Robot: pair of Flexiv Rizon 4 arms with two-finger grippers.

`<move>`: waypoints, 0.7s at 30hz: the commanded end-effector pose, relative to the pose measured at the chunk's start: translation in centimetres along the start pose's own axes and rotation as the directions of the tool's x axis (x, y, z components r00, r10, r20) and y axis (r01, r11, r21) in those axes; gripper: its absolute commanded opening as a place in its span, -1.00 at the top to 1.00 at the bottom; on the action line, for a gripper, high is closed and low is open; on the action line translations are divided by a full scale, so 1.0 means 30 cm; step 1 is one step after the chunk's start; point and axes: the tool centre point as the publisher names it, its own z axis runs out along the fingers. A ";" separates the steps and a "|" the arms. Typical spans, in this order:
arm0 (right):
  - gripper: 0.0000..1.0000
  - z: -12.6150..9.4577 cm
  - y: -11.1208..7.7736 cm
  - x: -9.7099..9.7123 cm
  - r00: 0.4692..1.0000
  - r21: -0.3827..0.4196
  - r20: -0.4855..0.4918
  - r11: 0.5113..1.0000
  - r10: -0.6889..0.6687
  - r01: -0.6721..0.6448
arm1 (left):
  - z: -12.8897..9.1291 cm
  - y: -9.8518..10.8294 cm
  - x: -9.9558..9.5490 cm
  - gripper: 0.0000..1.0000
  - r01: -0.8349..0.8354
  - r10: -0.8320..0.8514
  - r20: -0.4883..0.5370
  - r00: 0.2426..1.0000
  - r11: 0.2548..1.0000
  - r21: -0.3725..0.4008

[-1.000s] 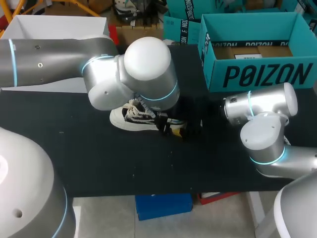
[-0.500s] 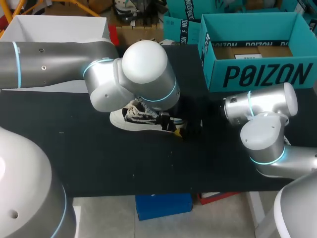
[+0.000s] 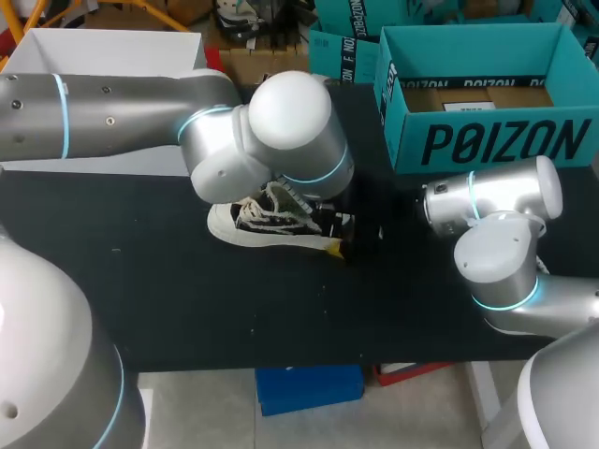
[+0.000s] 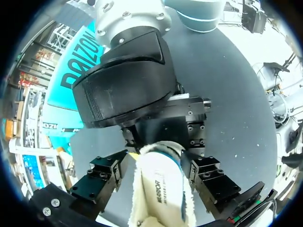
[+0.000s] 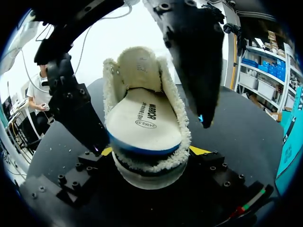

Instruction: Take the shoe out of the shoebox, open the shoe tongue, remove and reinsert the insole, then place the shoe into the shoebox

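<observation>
– Two claws at one shoe [image 3: 267, 224], then. Where does it lie?
– Middle of the black table [image 3: 187, 309], on its sole, toe to 9 o'clock, heel to 3 o'clock, white laces [image 3: 273, 208] loose on top. The teal shoebox [image 3: 487, 140] stands open at about 1 o'clock, well apart from it.
– And the right gripper [image 5: 152, 151]?
– Comes in from 3 o'clock and is open around the heel: a yellow tip shows each side of it in the right wrist view.
– The insole [image 5: 144, 118]?
– White with a blue edge, lying along the fleece-lined inside; its heel end appears to ride up on the back collar, not down flat.
– What of the left gripper [image 4: 156, 160]?
– The left arm [image 3: 122, 112] comes in from 9 o'clock, its wrist over the shoe's 12 o'clock side. Its fingers [image 5: 78, 113] stand apart, one either side of the shoe's opening, with the insole between them; a thin gap shows beside one, so it grips nothing that I can see.
</observation>
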 end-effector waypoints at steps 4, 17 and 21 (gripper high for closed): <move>1.00 0.015 -0.014 -0.010 1.000 0.004 0.002 1.000 0.003 -0.003 | 0.020 0.013 -0.050 -0.39 0.010 -0.010 0.014 1.000 1.000 -0.005; 1.00 0.015 -0.014 -0.010 1.000 0.004 0.002 1.000 0.003 -0.003 | 0.037 0.067 -0.053 1.00 0.032 -0.031 0.028 0.999 0.999 -0.027; 1.00 0.015 -0.014 -0.010 1.000 0.004 0.002 1.000 0.003 -0.003 | 0.060 0.092 -0.047 1.00 0.040 -0.040 0.007 0.999 0.999 -0.033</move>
